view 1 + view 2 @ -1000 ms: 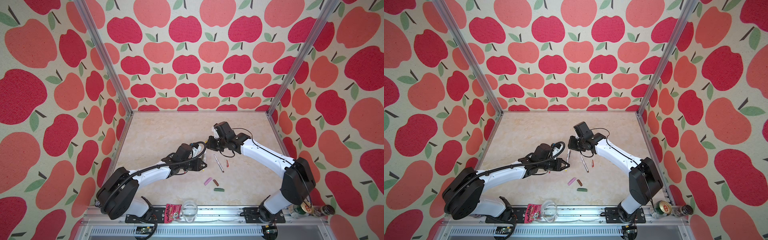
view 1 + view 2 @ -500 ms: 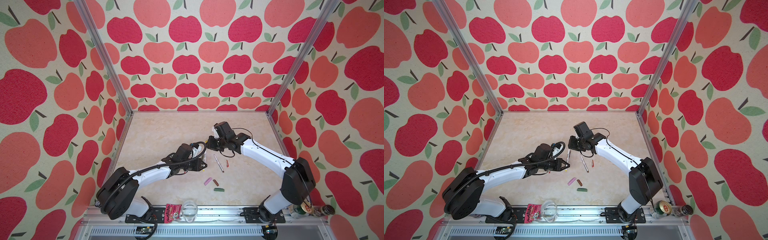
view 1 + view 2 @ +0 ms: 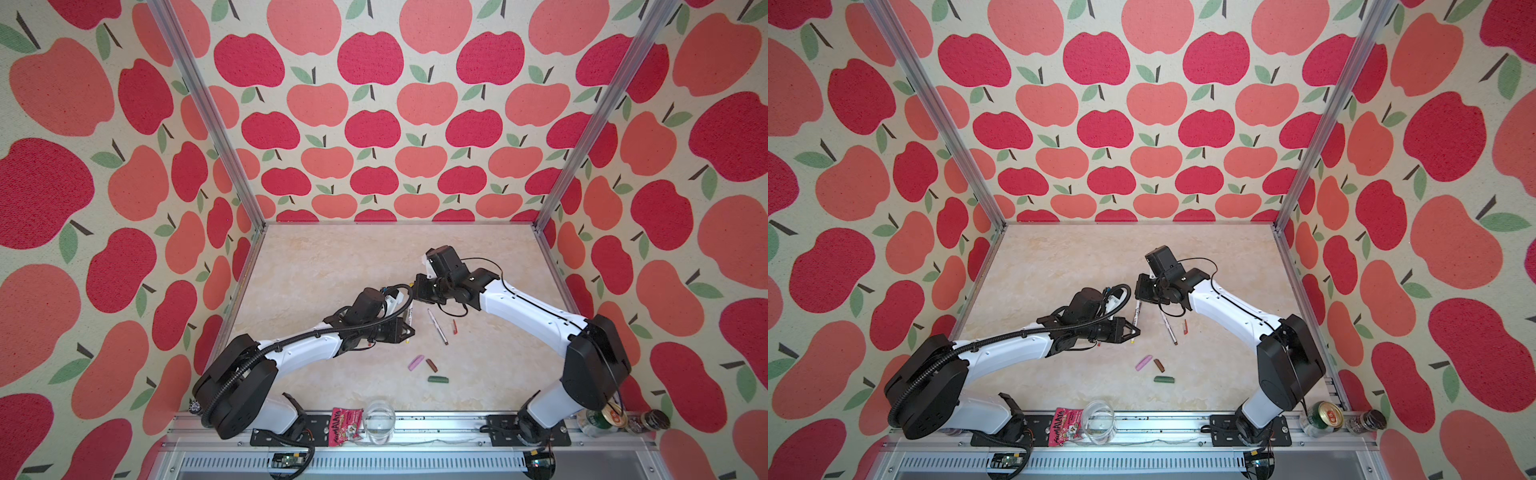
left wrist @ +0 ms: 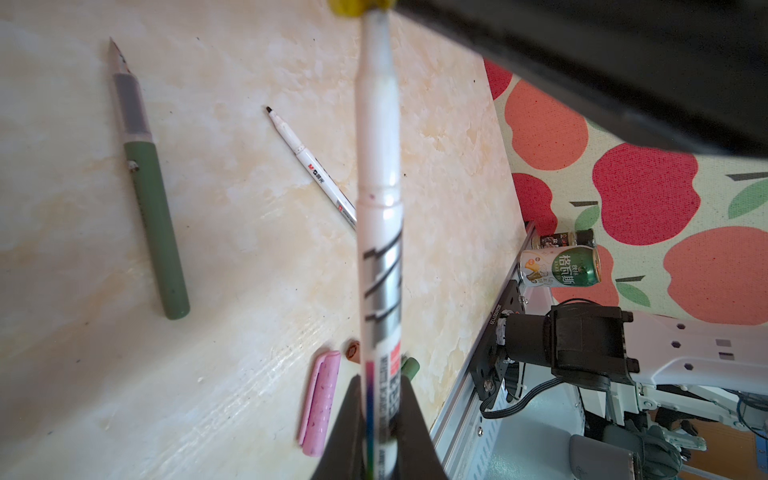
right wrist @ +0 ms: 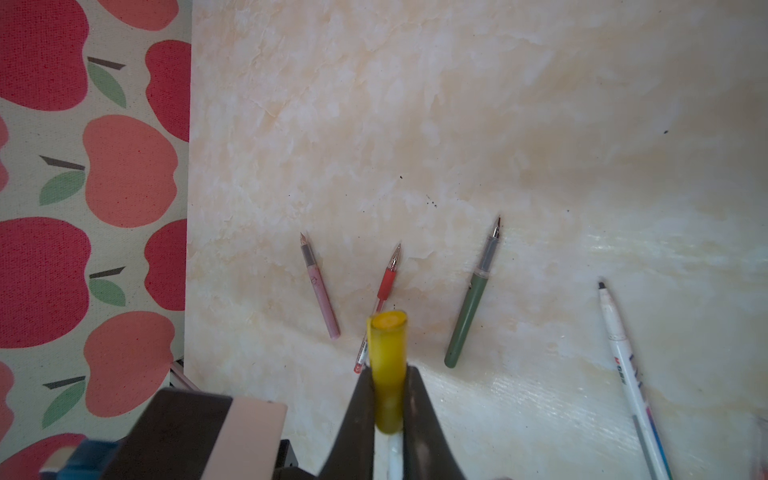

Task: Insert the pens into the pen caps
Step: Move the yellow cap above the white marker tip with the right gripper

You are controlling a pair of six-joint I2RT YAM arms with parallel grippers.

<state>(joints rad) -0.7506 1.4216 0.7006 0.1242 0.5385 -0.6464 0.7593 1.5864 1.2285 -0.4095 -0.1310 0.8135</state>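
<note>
- Nothing has visibly moved over the last second; both arms keep their poses, meeting mid-table.
- The left gripper is pinched on the rear of a white pen.
- The pen's long axis runs straight from that gripper toward the right one, tip end leading.
- The right gripper pinches the yellow cap in line with the pen. The tip seems to be inside its mouth; how deep, I cannot tell.
- The coming push likely runs along that axis, and the left gripper is nearer the front than the right.
- Loose on the table:
  - pink pen
  - red pen
  - green pen
  - second white pen
  - pink cap
  - brown cap
  - green cap
  - red cap
- A glass on the front rail looks empty; a can stands far right.
</note>
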